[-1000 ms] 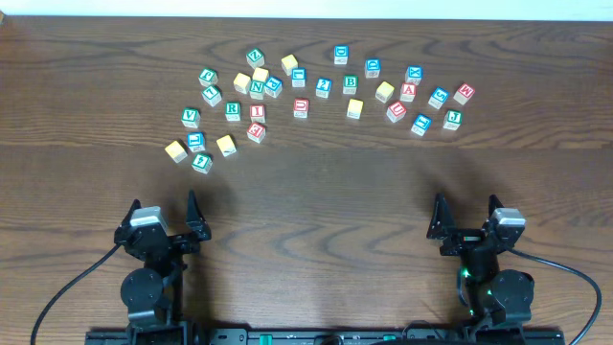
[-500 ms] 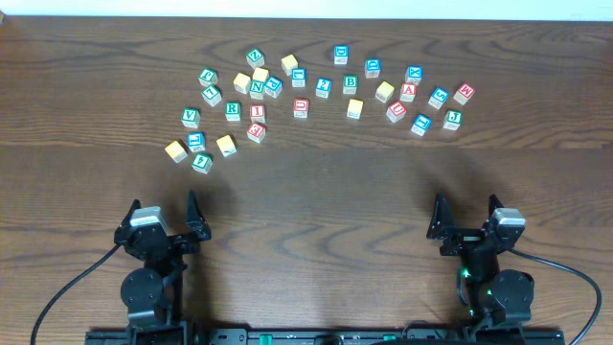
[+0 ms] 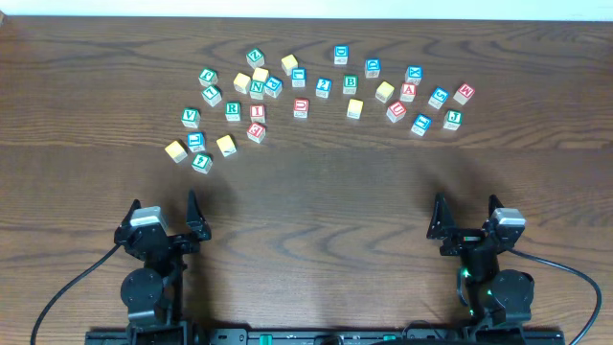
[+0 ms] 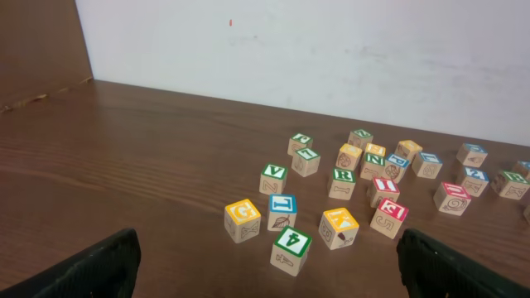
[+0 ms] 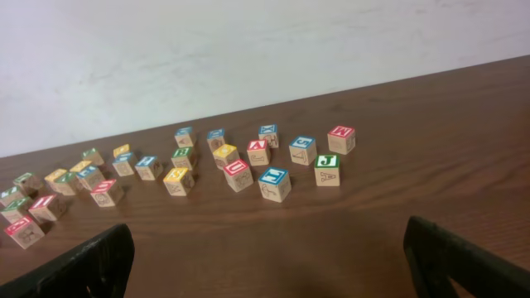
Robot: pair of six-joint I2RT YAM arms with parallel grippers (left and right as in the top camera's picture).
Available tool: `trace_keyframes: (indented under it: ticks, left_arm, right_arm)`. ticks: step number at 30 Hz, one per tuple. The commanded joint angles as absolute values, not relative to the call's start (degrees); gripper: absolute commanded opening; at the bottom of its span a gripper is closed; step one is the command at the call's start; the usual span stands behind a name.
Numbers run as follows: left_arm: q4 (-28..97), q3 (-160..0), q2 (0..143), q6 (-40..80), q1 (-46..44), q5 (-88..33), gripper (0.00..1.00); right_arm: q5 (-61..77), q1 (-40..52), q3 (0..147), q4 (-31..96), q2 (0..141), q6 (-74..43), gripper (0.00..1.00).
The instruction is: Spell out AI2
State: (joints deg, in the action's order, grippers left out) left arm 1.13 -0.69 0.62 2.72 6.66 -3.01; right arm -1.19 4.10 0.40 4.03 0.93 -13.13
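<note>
Hovering low at the near edge of the table [image 3: 306, 196], my left gripper [image 3: 163, 204] and right gripper [image 3: 466, 205] both have their jaws spread wide and hold nothing. Far across the wood lie the A cube [image 3: 409, 91], red-framed, toward the right; the I cube [image 3: 257, 112], red, toward the left; and between them the 2 cube [image 3: 324, 86], blue, its glyph only faintly legible.

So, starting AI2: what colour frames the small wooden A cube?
Red; the small wooden A cube shows best overhead.
</note>
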Motion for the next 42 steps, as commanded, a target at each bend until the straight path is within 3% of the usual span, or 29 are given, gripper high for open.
trace_keyframes:
  ticks: [1,14,24,42]
  left_arm:
    - [3.4,-0.2,0.3,2.2,6.6,-2.6,0.98]
    - [-0.7,-3.0,2.0,2.8,6.6,-17.3,0.98]
    - [-0.1,-17.1,19.1,3.1,6.6,-28.3,0.98]
    - [26.4,-52.7,58.4,-0.2,5.4,-32.4,0.98]
  right_arm:
    - [-1.1,4.6,0.3,4.2,0.4,-12.6,0.99]
    - [-1.1,4.6,0.3,4.2,0.4,-12.6,0.99]
    - [-1.1,4.6,0.3,4.2,0.4,-12.6,0.99]
    - [-1.1,4.6,0.3,4.2,0.4,-12.6,0.99]
